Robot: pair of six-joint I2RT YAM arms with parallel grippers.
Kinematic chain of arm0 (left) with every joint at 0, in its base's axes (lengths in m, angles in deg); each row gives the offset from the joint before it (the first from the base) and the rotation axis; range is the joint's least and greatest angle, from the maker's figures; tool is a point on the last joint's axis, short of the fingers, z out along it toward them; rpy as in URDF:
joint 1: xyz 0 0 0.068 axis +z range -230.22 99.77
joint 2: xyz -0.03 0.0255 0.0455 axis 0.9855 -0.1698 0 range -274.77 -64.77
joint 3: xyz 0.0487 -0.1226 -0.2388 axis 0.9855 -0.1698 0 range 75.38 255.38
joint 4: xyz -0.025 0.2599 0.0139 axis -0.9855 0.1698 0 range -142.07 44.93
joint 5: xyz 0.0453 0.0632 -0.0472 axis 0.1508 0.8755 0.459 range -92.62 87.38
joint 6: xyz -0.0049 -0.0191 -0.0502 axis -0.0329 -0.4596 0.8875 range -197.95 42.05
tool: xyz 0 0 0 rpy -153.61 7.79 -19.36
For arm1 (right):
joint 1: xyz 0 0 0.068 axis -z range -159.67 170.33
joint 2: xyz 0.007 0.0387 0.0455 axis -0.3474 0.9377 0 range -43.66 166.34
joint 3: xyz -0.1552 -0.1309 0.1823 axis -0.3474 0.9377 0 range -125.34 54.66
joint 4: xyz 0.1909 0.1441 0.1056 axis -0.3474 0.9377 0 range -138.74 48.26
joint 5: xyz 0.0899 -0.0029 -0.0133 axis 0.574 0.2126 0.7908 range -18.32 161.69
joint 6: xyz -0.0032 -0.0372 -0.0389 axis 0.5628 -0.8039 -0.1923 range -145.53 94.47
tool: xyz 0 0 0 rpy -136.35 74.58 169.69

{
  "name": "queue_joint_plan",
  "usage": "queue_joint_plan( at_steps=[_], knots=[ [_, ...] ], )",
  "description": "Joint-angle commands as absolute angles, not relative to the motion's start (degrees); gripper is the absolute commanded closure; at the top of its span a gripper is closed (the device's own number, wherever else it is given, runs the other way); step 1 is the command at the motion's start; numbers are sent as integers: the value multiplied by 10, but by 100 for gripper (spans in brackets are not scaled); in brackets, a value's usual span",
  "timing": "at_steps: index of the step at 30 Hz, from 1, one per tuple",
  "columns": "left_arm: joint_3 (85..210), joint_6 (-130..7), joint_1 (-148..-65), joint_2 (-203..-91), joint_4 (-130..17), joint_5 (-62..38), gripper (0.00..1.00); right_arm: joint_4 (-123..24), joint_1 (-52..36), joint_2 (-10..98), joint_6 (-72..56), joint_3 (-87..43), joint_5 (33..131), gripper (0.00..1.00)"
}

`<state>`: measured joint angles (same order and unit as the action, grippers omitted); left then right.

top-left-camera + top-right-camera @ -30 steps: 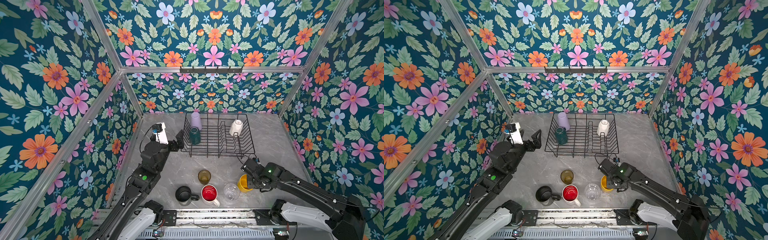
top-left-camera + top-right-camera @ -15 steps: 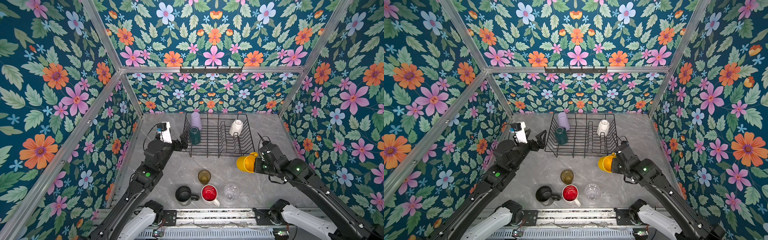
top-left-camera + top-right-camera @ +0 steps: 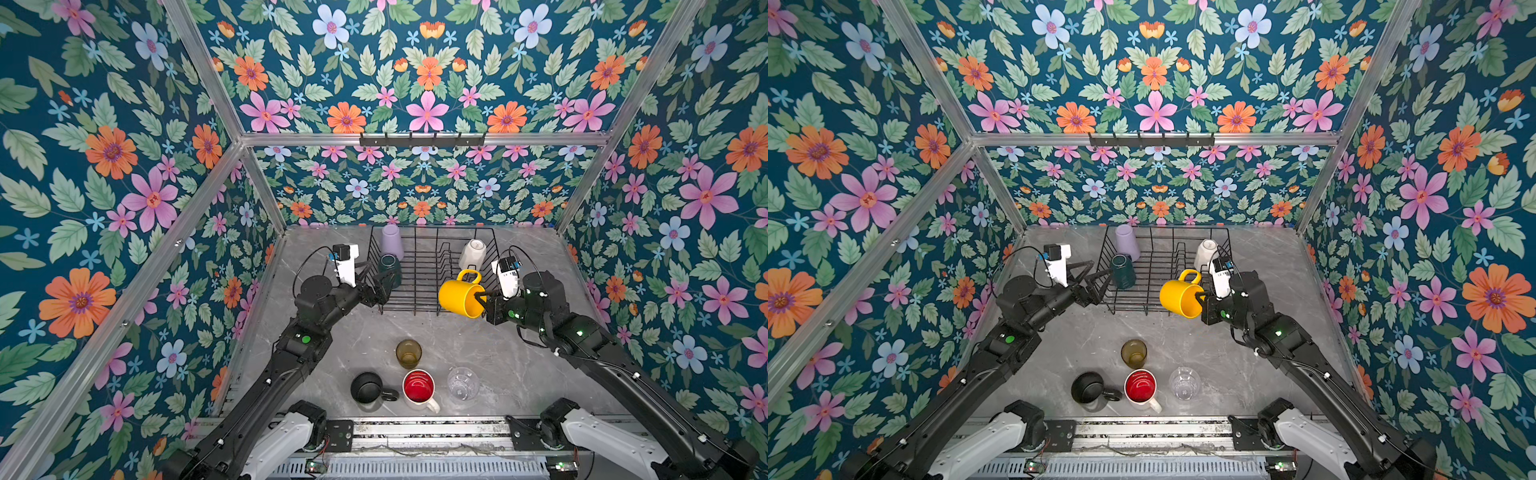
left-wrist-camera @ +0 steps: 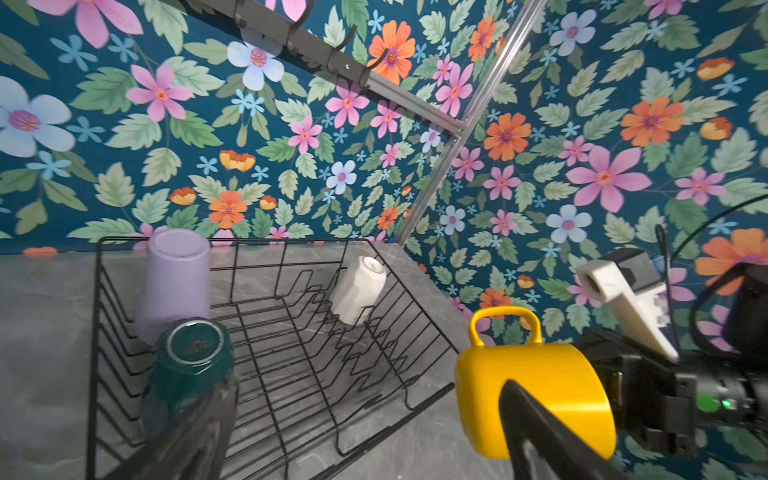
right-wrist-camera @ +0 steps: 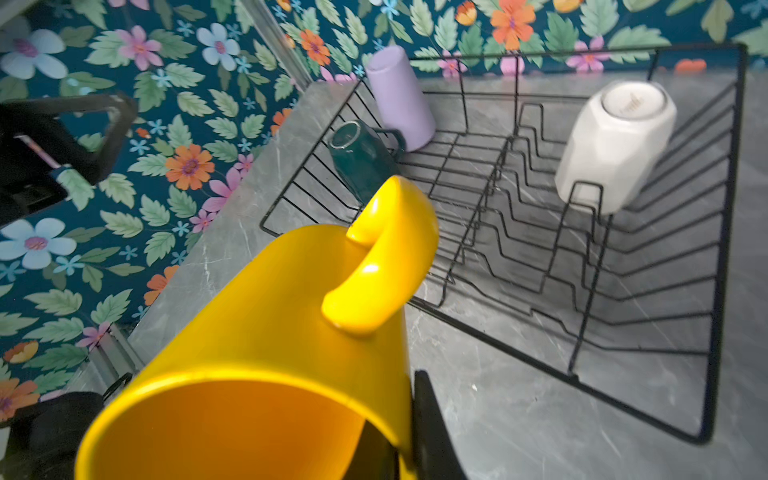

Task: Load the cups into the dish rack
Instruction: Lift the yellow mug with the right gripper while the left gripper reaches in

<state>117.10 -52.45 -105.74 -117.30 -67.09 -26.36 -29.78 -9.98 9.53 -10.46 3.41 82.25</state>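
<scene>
Bright even light, faint soft shadows, sharp top views, near yellow mug point(image 5: 257, 340) blurred

my left arm reaches forward, its pincer point(image 3: 1102, 267) spread wide and gripping nothing. my right arm bends inward with the wrist held high, its pincer point(image 3: 1201, 300) pinched tight on the rim of the yellow mug point(image 3: 1179, 297).

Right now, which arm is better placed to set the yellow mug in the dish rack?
Right. The right pincer is shut on the yellow mug at its rim, holding it tipped at the dish rack near its right corner. The left pincer is open and empty beside the teal mug.
</scene>
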Motion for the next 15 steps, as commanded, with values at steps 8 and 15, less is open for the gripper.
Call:
queue_joint_plan(
  at_steps=[8, 15],
  knots=[
    [1171, -491, -1049, -1200, -761, -458, 1, -454, -100, 106, -210, 12, 971, 100],
    [1153, -451, -1050, -1210, -842, -560, 1, -465, -100, 134, -221, -20, 1059, 100]
  ],
)
